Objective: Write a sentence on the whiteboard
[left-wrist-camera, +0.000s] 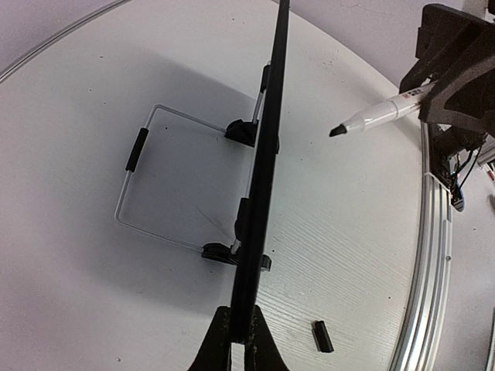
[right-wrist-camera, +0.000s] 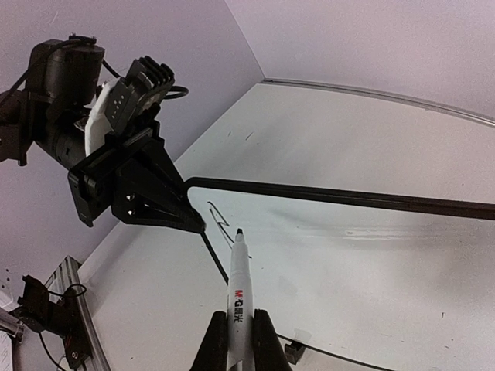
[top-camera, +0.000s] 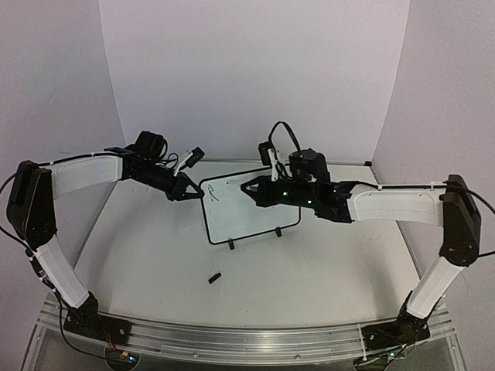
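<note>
The whiteboard [top-camera: 251, 209] stands upright mid-table on two black feet. It shows edge-on in the left wrist view [left-wrist-camera: 263, 170]. My left gripper [top-camera: 193, 192] is shut on its upper left edge, fingertips [left-wrist-camera: 217, 334] pinching the frame. My right gripper [top-camera: 250, 188] is shut on a white marker [right-wrist-camera: 238, 297], uncapped. The black tip points at the board's face and stands a little off it in the left wrist view [left-wrist-camera: 338, 131]. Of the sentence, only a first thin black scrawl [right-wrist-camera: 219, 219] shows near the top left corner, just left of the tip.
The marker's black cap [top-camera: 214, 277] lies on the table in front of the board, also in the left wrist view [left-wrist-camera: 322, 336]. A wire stand [left-wrist-camera: 136, 149] props the board from behind. The metal rail [top-camera: 240, 340] runs along the near edge.
</note>
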Motion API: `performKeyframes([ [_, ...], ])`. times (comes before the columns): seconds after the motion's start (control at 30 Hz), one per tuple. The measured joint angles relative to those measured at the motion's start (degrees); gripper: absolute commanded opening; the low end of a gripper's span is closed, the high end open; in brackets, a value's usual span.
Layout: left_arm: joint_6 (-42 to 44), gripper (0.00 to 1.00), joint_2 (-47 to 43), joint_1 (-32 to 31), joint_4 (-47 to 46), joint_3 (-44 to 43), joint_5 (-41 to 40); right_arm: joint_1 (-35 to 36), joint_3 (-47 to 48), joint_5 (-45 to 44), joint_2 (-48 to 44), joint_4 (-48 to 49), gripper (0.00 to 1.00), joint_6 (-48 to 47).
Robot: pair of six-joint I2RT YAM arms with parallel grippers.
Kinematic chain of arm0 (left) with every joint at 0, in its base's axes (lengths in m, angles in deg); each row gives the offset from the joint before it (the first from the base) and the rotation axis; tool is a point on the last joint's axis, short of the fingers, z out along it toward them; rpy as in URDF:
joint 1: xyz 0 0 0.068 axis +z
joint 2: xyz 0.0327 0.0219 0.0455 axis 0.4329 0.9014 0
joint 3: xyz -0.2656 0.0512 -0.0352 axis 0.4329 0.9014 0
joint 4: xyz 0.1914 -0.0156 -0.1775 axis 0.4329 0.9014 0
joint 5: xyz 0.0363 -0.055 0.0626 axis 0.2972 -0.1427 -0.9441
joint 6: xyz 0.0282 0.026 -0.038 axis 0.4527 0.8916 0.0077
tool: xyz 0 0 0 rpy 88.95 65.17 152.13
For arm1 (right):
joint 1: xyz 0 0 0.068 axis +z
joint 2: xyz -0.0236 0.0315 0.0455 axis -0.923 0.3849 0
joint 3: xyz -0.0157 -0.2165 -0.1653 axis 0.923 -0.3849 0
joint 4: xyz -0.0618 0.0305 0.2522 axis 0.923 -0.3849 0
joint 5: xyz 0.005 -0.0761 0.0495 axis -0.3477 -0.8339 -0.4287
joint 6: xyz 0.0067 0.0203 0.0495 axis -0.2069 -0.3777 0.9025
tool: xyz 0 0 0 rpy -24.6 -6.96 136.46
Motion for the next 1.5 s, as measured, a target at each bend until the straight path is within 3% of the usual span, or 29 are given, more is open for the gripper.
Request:
performKeyframes([
  [0.73, 0.0, 0.0, 0.0, -0.21, -0.01, -0.07, -0.43, -0.28, 5.71, 3.16, 7.38, -0.06, 0.0, 0.4],
  [1.5, 0.0, 0.0, 0.0, -0.21, -0.01, -0.09, -0.49, -0.23, 2.75, 3.32, 7.79, -0.2, 0.0, 2.55],
])
